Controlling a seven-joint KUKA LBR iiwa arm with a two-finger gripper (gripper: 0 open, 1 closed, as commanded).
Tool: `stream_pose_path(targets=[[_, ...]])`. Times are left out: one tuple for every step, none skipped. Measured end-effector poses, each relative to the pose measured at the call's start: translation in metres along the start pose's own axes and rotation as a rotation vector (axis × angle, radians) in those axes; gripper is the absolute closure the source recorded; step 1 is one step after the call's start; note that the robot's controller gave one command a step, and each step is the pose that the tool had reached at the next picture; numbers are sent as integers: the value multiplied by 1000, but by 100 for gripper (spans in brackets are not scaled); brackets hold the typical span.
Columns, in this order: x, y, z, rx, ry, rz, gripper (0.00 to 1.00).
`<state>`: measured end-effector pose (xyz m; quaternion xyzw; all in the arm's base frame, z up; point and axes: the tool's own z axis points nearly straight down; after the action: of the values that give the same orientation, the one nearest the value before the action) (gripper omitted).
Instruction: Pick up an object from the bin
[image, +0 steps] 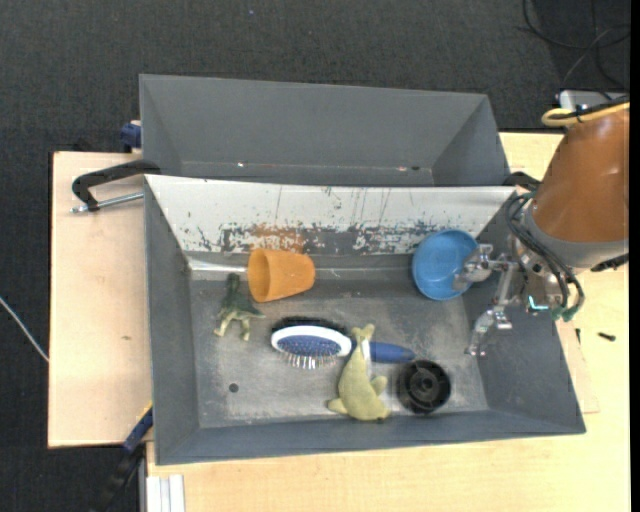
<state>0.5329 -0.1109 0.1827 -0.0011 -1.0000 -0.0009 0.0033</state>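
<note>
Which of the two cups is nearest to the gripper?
The blue cup, at the back right, just beside the gripper; the orange cup lies on its side much farther away.

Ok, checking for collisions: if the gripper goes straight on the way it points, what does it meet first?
Probably the gripper meets bare bin floor by the right wall, between the blue bowl and the black round cap; depth is unclear.
</note>
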Motion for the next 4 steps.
stream_pose_path(targets=[[-60,70,110,0,-14,96,0],[-58,150,4,-5,-20,207,0],[-1,187,95,1,6,117,0],[-5,185,90,1,-7,121,100]])
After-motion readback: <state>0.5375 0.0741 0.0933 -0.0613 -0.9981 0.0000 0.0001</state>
